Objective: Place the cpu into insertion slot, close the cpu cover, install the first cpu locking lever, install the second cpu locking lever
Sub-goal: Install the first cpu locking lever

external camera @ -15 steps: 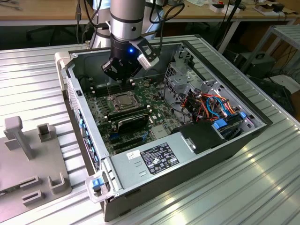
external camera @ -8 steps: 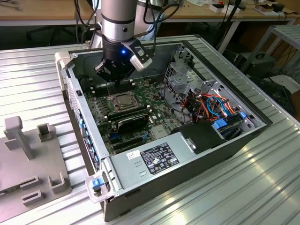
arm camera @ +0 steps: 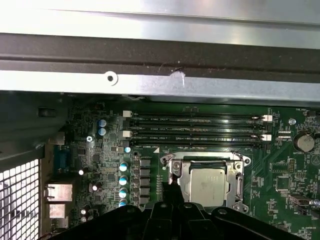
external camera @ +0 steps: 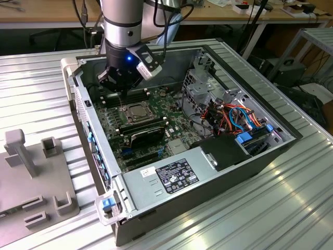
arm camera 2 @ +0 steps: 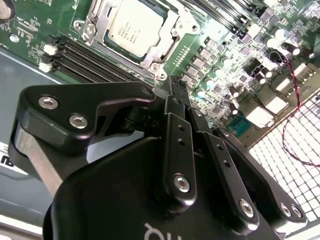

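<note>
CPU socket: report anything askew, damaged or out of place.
Nothing stands out. The cpu lies flat and square, framed evenly by the cpu cover; no damage shows.

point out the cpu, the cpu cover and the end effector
cpu [arm camera 2: 135, 27], second wrist view, middle of its metal top
cpu cover [arm camera 2: 98, 22], second wrist view, a side bar of the frame
end effector [arm camera 2: 176, 85], second wrist view, between its fingertips

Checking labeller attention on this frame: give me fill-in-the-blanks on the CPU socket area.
1. The cpu sits in the ___.
2. The long black memory slots number ___.
3. The gripper has its fingers ___.
Missing words: insertion slot; four; shut.
</note>
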